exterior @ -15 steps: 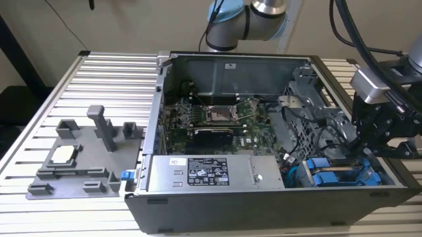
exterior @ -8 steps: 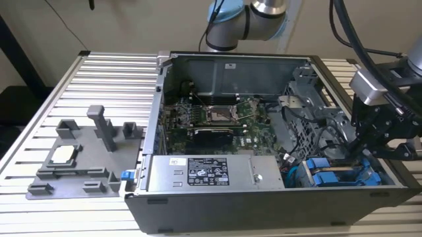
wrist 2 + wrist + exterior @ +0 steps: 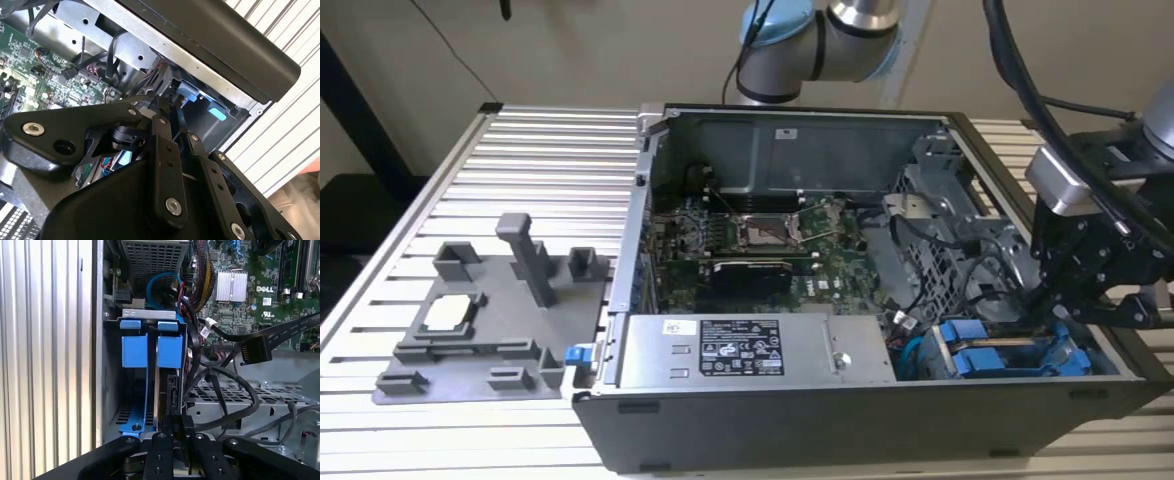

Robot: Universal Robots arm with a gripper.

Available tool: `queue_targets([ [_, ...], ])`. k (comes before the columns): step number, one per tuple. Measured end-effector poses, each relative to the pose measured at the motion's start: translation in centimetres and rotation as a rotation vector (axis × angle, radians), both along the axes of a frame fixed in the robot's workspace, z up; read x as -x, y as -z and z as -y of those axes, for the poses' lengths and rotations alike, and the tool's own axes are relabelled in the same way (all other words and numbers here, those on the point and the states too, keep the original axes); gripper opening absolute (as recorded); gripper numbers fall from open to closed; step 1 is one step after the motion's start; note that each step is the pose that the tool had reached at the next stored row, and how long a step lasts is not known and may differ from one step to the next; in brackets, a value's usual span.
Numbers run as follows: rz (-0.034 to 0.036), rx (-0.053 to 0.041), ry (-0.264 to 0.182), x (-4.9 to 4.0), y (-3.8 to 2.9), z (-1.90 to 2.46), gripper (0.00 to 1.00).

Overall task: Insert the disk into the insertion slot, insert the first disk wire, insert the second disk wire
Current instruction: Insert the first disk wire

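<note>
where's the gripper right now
On the exterior view's right, the gripper hangs at the case's corner, just above the blue carriers.

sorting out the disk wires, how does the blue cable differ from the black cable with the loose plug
Shape: the blue cable is thin and curls in a loop by the grille; the black cable is a flat band running nearly straight.
Ends: the blue cable's are hidden; the black cable ends in a wide plug that seems to hang free.
Both lie inside the case.
</note>
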State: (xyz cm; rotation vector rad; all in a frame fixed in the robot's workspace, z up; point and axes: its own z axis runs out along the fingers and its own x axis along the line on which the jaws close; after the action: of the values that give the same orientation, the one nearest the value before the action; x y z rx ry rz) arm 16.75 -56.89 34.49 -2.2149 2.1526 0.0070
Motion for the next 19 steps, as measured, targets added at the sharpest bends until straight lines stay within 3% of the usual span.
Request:
queue_targets([
  [19,0.0001,0.0003,0.007,0.17,0.34,0.02,0.19],
])
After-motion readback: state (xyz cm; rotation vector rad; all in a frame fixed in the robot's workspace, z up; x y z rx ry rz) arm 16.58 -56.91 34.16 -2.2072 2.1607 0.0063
